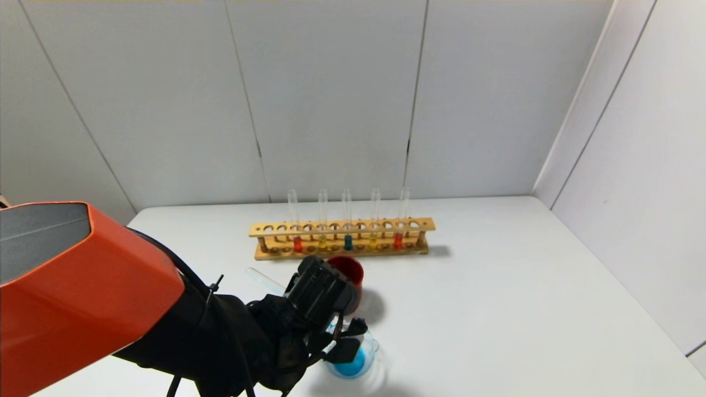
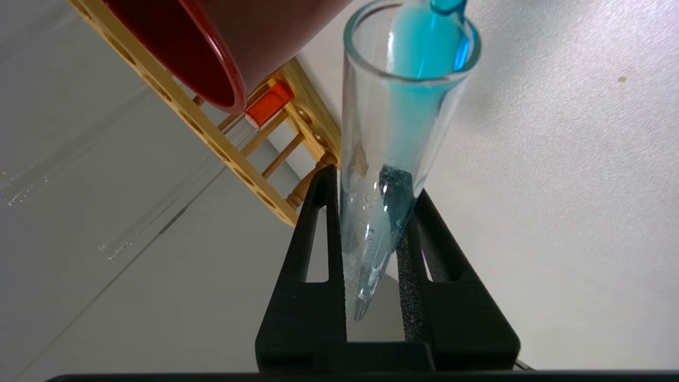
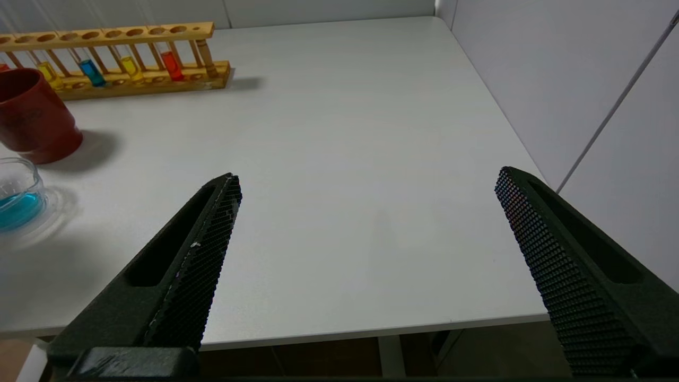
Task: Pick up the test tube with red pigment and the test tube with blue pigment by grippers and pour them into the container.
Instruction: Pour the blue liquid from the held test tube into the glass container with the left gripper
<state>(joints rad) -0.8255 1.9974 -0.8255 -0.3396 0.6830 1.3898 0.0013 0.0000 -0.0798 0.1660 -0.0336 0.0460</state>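
Note:
My left gripper is shut on the test tube with blue pigment, tilted mouth-down over the container. Teal-blue liquid runs to the tube's mouth. The tube's round end sticks out behind the hand. The container, a low clear glass cup, holds blue liquid and also shows in the right wrist view. Two test tubes with red pigment stand in the wooden rack. My right gripper is open and empty above the table's front right edge.
A dark-red cup stands between rack and container, right beside my left hand. The rack also holds two yellow-liquid tubes and another blue tube. Grey walls close the back and right. The white table stretches right.

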